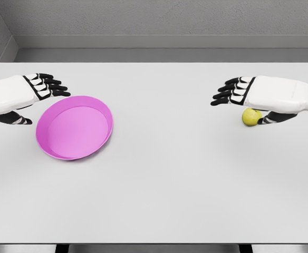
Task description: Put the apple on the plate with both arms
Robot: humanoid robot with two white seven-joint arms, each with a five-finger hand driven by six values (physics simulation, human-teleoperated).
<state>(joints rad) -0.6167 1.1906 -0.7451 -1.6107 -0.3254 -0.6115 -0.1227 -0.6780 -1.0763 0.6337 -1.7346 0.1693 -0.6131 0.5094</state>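
Note:
A pink plate (75,127) lies on the left half of the white table (175,174). A small yellow-green apple (251,116) rests on the table at the right. My right hand (243,103) hovers over the apple, fingers spread above it and thumb beside it, not closed on it. My left hand (38,100) is open at the plate's upper left rim, fingers extended over the edge and thumb low at the left, holding nothing.
The table's far edge stands a little short of a grey wall. Both white forearms come in from the picture's sides at mid height.

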